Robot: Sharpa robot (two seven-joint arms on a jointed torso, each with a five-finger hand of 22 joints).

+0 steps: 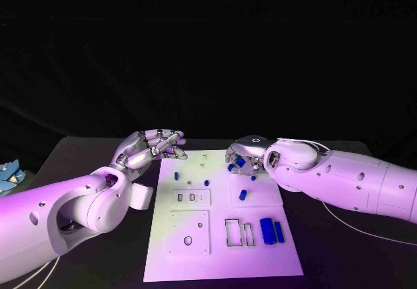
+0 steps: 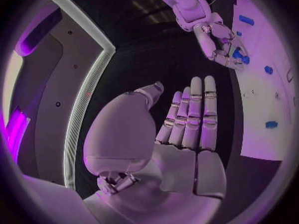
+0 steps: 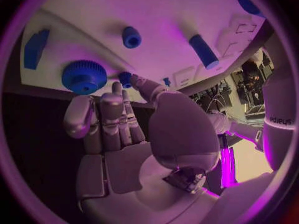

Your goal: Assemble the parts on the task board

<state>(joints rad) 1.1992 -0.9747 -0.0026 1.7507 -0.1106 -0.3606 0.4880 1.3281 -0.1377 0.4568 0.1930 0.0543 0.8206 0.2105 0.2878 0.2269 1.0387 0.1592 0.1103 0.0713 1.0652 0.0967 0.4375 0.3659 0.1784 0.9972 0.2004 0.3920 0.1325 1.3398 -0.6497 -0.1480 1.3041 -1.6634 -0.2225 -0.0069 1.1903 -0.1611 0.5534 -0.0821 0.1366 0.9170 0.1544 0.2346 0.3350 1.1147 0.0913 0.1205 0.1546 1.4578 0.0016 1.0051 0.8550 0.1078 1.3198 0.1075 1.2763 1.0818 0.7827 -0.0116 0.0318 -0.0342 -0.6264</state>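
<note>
While on task board [image 1: 222, 241], blue pcs [image 1: 267, 230] lie

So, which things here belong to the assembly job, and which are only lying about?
Belong to the job:
- task board
- blue parts on it
- blue gear-like part near the right hand
- left hand, holding nothing

Lying about:
- pale blue object at the table's left edge

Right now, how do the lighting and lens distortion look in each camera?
Head view: purple light washes the task board, black background. Left wrist view: fisheye bends the lit strip behind the left robot hand. Right wrist view: board edge curves above the right robot hand.
</note>
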